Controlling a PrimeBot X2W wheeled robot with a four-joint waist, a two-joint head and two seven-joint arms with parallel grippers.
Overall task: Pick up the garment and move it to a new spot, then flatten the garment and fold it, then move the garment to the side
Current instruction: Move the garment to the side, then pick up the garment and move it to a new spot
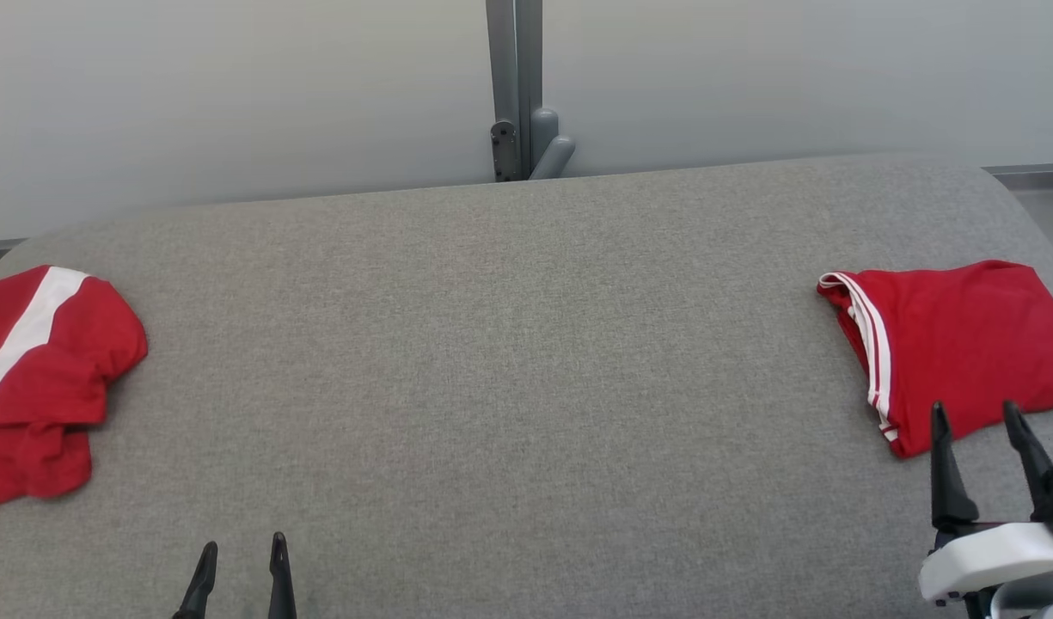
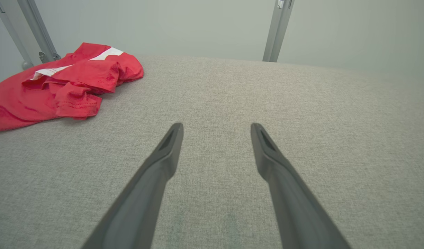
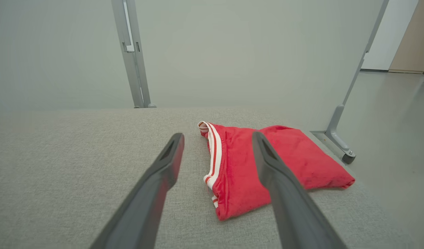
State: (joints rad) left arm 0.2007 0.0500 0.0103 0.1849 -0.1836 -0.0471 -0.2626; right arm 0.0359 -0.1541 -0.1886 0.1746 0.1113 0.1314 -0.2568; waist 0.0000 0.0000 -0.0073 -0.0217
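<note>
Two red garments with white stripes lie on the grey table (image 1: 509,361). A crumpled garment (image 1: 40,378) sits at the far left edge, also seen in the left wrist view (image 2: 63,86). A folded garment (image 1: 956,348) lies at the right edge, and in the right wrist view (image 3: 263,169). My left gripper (image 1: 241,550) stands open at the bottom left, well to the right of the crumpled garment, with nothing between its fingers (image 2: 217,128). My right gripper (image 1: 975,414) is open just in front of the folded garment's near edge, empty (image 3: 217,138).
A grey metal post (image 1: 516,86) with a bracket stands behind the table's back edge against a pale wall. In the right wrist view a second post with a caster foot (image 3: 340,145) stands on the floor beyond the table's right end.
</note>
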